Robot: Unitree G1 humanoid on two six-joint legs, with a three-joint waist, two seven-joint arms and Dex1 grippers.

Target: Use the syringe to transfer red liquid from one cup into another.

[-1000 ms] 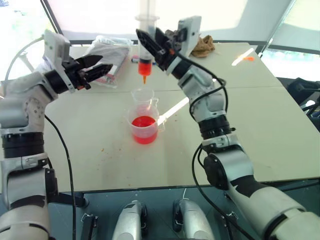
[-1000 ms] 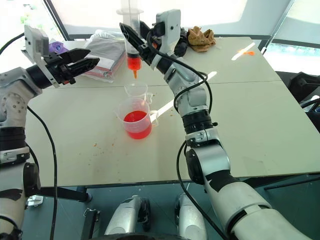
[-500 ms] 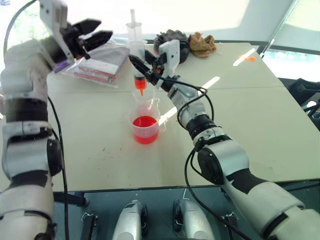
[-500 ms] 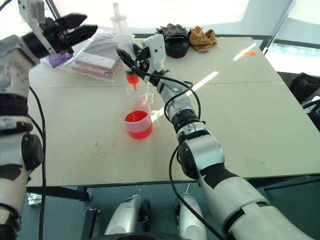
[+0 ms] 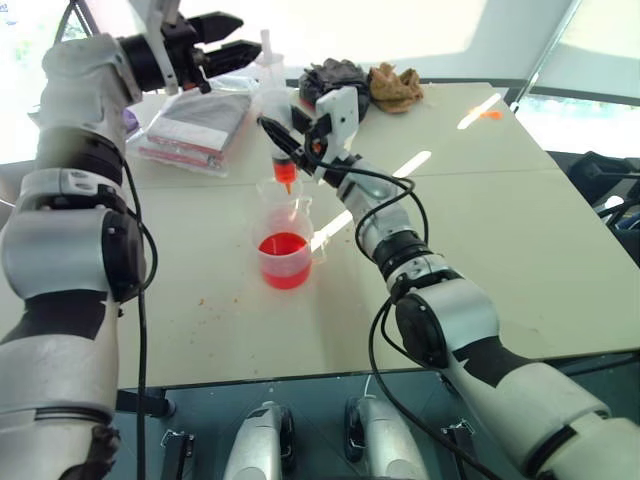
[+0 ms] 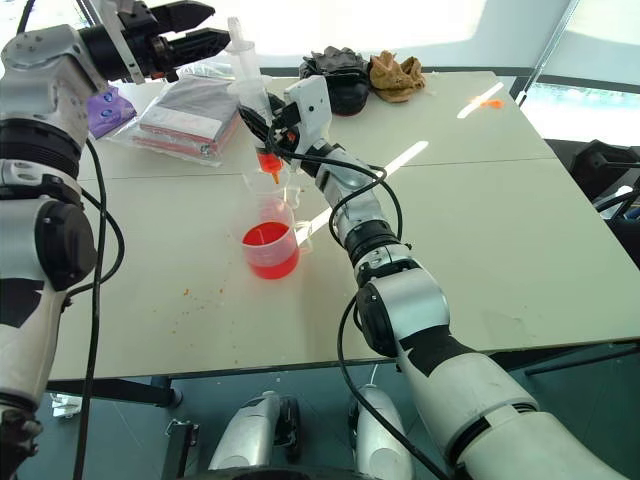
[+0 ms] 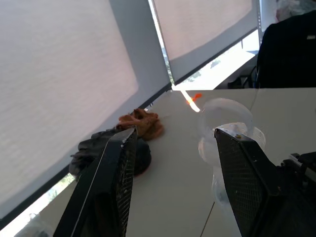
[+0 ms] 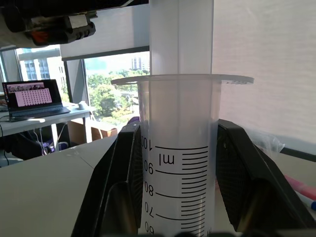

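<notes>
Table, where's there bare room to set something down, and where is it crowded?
The table is bare on the robot's right of the right arm, and along the near edge in front of the red cup. It is crowded at the far left and far edge: flat packets, dark gloves, a brown cloth, both cups under the syringe.

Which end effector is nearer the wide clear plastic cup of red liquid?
Right. The right end effector grips the syringe just above and behind that cup; the left end effector hovers higher, farther back.
</notes>
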